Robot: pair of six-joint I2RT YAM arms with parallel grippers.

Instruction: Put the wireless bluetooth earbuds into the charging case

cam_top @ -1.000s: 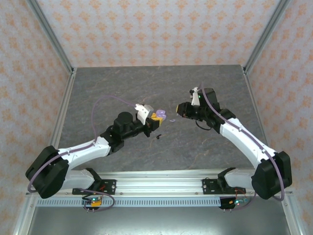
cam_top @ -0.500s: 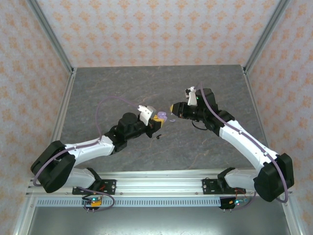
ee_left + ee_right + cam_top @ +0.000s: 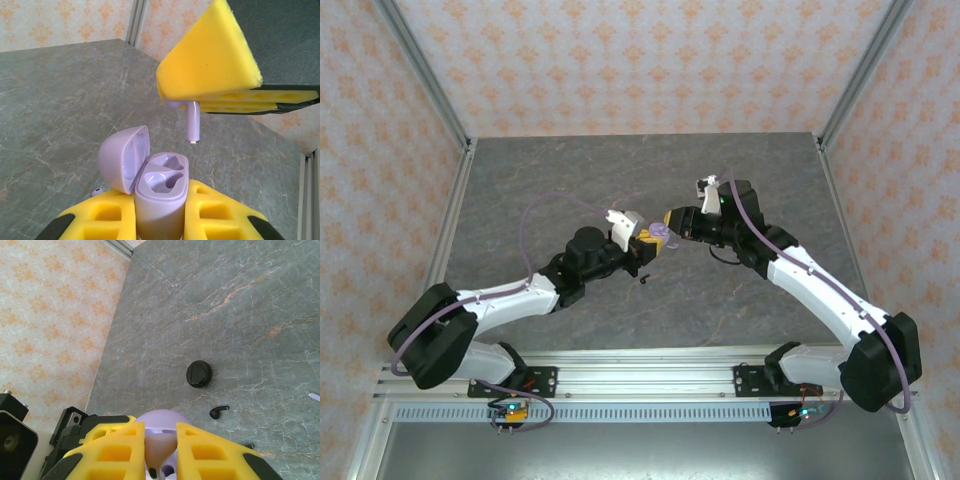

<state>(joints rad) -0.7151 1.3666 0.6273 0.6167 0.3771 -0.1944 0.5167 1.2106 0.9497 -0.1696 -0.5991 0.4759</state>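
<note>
Smooth plastic case (image 3: 159, 205), matt stone-look tabletop (image 3: 60, 100)

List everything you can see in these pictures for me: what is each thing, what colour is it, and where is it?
lavender charging case: one, pale lavender, lid open, held upright above the table
lavender earbud: one, pale lavender, stem pointing down, just above the open case
black case: one, black, round, shut, lying on the table
black earbud: one, black, lying on the table near the black case
table: one, grey marbled
walls: cream with an orange pattern, around the table
left gripper: one, yellow pads, shut on the lavender charging case
right gripper: one, yellow pads, shut on the lavender earbud
</note>
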